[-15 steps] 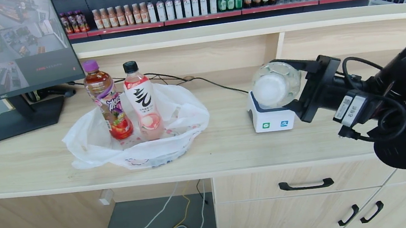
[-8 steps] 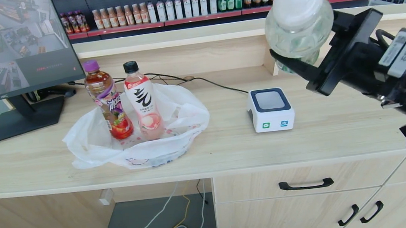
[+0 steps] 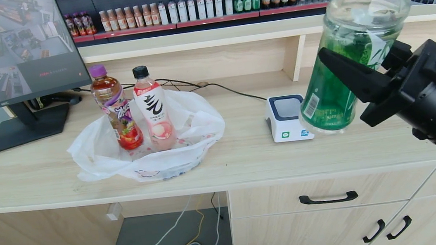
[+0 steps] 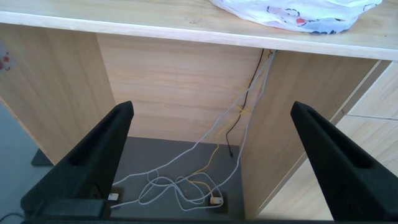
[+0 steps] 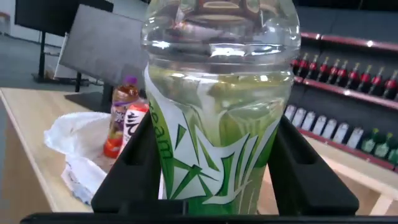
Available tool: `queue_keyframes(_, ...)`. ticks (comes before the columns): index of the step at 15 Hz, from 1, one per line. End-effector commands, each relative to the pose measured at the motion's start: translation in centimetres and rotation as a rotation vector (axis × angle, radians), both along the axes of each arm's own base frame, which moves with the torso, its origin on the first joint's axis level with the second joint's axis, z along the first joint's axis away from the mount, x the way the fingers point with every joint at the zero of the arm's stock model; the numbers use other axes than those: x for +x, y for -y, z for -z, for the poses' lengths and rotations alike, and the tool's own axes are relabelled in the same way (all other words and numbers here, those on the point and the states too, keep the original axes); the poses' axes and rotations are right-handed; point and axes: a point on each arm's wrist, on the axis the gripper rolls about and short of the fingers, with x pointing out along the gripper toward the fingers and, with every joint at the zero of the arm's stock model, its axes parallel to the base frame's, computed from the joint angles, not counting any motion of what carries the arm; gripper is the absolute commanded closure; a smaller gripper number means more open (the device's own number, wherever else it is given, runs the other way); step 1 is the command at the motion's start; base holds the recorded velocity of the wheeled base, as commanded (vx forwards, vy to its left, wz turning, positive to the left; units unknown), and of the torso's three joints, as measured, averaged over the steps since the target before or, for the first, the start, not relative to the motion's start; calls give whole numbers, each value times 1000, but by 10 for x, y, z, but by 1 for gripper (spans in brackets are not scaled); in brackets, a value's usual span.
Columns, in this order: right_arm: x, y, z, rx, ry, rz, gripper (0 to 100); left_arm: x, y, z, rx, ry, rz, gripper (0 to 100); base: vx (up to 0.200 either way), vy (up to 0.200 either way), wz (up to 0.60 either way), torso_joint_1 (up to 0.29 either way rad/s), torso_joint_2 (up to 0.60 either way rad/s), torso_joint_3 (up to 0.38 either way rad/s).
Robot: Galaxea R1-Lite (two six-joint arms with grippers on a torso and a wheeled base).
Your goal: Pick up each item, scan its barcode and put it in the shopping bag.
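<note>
My right tool (image 3: 353, 54) pinches the clear, green-labelled plastic bottle (image 3: 357, 34) upright, raised above the surface (image 3: 247, 160) near the white box scanner (image 3: 285, 124). Hazard: lowering it into the white plastic shopping bag (image 3: 191, 142) may topple the purple-capped bottle (image 3: 116, 106) and black-capped bottle (image 3: 154, 109) standing there.

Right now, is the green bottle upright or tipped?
Nearly upright: the green bottle has its neck up and base down, leaning slightly in the right gripper.

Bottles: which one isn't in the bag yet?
The green-labelled bottle, held by the right gripper; the purple-capped bottle and black-capped bottle stand in the shopping bag.
</note>
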Motion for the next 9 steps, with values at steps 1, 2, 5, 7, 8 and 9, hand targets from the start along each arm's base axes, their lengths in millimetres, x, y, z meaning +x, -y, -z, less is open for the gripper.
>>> queue_keyframes(1, -10, 5, -2, 48, -22, 17, 100, 0, 0, 0, 0, 0, 0, 0, 0, 0, 0, 0, 0, 0)
queue_keyframes(2, -8, 7, 1, 126, -90, 73, 100, 0, 0, 0, 0, 0, 0, 0, 0, 0, 0, 0, 0, 0)
queue_keyframes(5, 0, 6, 15, 186, -195, 145, 100, 0, 0, 0, 0, 0, 0, 0, 0, 0, 0, 0, 0, 0)
queue_keyframes(7, 9, 8, 15, 190, -192, 179, 100, 0, 0, 0, 0, 0, 0, 0, 0, 0, 0, 0, 0, 0)
queue_keyframes(8, 9, 10, 16, 181, -193, 187, 100, 0, 0, 0, 0, 0, 0, 0, 0, 0, 0, 0, 0, 0)
queue_keyframes(9, 6, 14, 16, 161, -176, 210, 100, 0, 0, 0, 0, 0, 0, 0, 0, 0, 0, 0, 0, 0)
